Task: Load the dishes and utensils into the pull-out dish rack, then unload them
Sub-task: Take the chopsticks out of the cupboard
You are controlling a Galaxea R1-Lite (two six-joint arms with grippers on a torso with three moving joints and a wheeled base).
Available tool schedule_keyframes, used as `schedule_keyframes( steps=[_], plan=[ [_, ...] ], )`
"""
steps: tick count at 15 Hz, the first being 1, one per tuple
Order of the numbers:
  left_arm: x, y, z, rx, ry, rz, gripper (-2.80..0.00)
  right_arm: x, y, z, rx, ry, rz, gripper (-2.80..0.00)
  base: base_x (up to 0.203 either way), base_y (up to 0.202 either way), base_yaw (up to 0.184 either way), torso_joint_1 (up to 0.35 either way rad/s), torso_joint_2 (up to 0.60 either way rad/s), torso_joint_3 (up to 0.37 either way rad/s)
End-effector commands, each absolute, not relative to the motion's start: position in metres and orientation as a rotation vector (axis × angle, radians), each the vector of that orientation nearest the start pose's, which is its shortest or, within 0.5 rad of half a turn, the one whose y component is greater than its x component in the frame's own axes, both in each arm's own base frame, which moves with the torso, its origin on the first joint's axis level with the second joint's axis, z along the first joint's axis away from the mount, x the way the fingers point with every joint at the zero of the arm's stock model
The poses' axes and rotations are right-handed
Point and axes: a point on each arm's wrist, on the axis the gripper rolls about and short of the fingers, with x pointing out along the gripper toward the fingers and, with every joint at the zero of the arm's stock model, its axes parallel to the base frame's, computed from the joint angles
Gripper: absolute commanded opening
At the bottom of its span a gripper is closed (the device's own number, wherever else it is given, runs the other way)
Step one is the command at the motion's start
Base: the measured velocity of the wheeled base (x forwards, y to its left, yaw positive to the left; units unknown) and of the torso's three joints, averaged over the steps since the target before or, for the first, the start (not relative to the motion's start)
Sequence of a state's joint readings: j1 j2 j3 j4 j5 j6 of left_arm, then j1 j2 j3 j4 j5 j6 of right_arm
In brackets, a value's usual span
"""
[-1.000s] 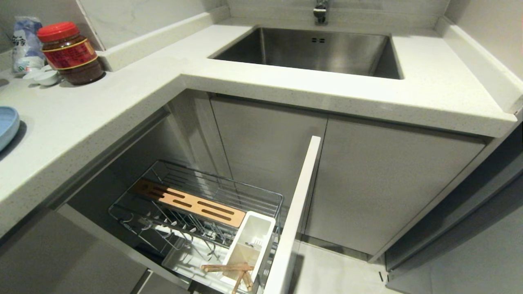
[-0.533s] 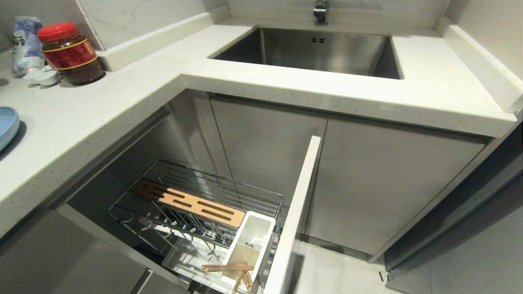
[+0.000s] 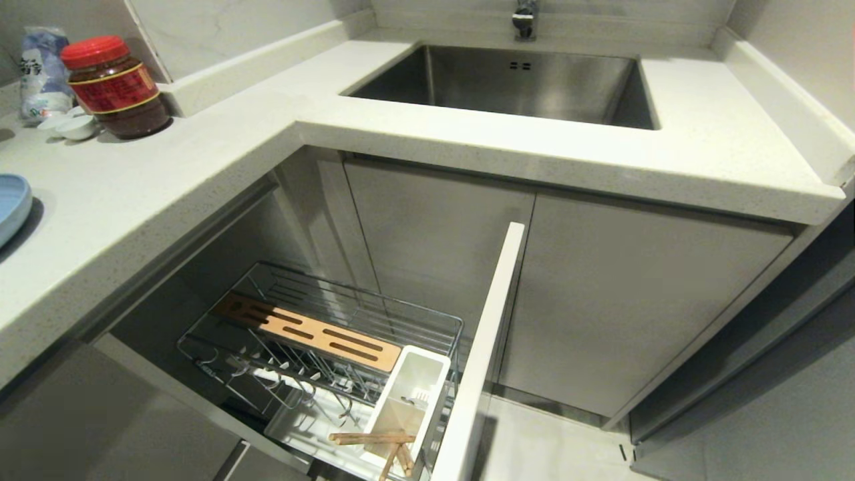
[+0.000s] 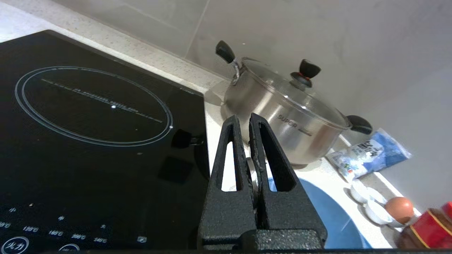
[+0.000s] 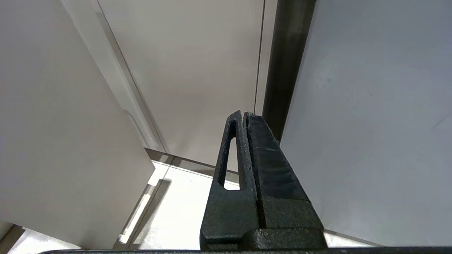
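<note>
Chopsticks are seen lying in the white utensil box of the pulled-out dish rack; a blue plate is left on the counter beside a steel pot. Above it the left gripper is held closed, empty; the right gripper is parked, closed, near cabinet panels.

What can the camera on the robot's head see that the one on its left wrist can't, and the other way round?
Only the head view shows the steel sink, the pull-out dish rack and the chopsticks in its white utensil box.

Only the left wrist view shows the left gripper, shut, the black cooktop, the steel pot and an egg.

Both show the red-lidded jar, the blue plate and the small white dishes.
</note>
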State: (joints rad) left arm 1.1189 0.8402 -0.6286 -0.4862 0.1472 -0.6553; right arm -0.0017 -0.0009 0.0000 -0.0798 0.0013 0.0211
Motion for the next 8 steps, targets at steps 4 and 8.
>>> schedule_keyframes(
  steps=[4,8],
  plan=[
    [0.041,0.089,0.284,-0.443,-0.623,1.08,-2.8,-0.021,0.0,0.077,0.021,-0.057,0.001,-2.8,0.0,0.0,0.0,0.0,0.0,0.0],
    [0.048,0.094,0.281,-0.45,-0.616,1.005,-2.8,-0.021,0.0,0.076,0.021,-0.055,0.001,-2.8,0.0,0.0,0.0,0.0,0.0,0.0]
  ],
)
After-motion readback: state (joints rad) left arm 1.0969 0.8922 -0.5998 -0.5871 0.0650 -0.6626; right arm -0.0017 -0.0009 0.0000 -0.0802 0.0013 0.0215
